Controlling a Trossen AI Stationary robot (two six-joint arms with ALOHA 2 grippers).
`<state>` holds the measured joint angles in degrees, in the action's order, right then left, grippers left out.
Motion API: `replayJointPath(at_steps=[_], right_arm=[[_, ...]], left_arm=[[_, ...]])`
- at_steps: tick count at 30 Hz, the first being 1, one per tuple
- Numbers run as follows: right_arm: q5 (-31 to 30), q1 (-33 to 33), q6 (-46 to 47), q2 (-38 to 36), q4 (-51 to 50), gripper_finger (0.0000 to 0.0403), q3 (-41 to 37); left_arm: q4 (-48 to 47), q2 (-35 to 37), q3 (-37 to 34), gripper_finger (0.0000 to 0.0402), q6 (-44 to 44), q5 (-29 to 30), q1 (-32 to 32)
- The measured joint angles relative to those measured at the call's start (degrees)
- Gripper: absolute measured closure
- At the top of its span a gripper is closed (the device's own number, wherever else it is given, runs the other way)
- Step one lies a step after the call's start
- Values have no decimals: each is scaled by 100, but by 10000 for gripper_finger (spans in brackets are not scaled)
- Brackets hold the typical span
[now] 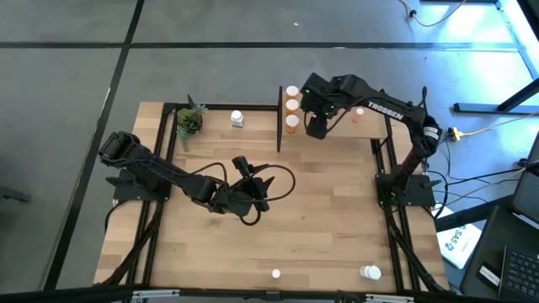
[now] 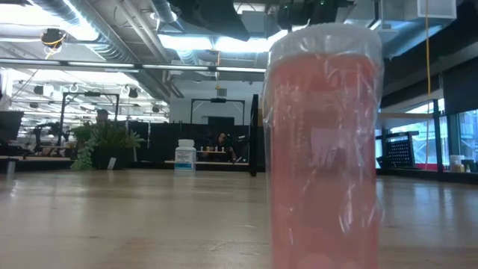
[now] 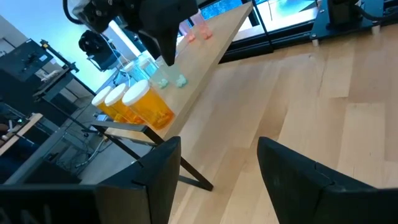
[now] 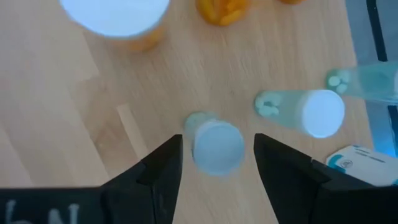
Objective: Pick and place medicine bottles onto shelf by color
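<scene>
The right gripper (image 1: 317, 126) hangs over the shelf (image 1: 337, 128) at the far side of the desk (image 1: 320, 227), its jaws parted with a green bottle (image 4: 216, 146) standing upright between them, a gap showing on either side, so it looks set down and let go rather than gripped. Two more green bottles (image 4: 314, 112) stand just beyond the jaws, which suggests this spot is the green group; three orange bottles (image 1: 291, 107) line the shelf end to one side of the jaws, and pinkish ones (image 3: 196, 31) sit farther along the other way. The left gripper (image 1: 253, 187) waits high over the middle of the desk, jaws open and empty, facing the shelf. Still to sort, by the look of it: a white bottle (image 1: 237, 119) beside the potted plant (image 1: 190, 120), a pinkish-red bottle (image 2: 323, 149) against the low camera, and another white bottle (image 1: 370, 272) near the front edge.
</scene>
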<state>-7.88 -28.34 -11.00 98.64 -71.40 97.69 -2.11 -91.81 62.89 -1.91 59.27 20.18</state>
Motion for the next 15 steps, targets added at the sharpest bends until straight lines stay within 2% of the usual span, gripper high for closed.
replayJointPath(at_steps=[10,15], right_arm=[[88,18,28,-435,-33,202,2],[389,158,37,-761,-34,202,2]], left_arm=[[2,0,0,195,-4,0,0],[2,0,0,195,-2,0,0]])
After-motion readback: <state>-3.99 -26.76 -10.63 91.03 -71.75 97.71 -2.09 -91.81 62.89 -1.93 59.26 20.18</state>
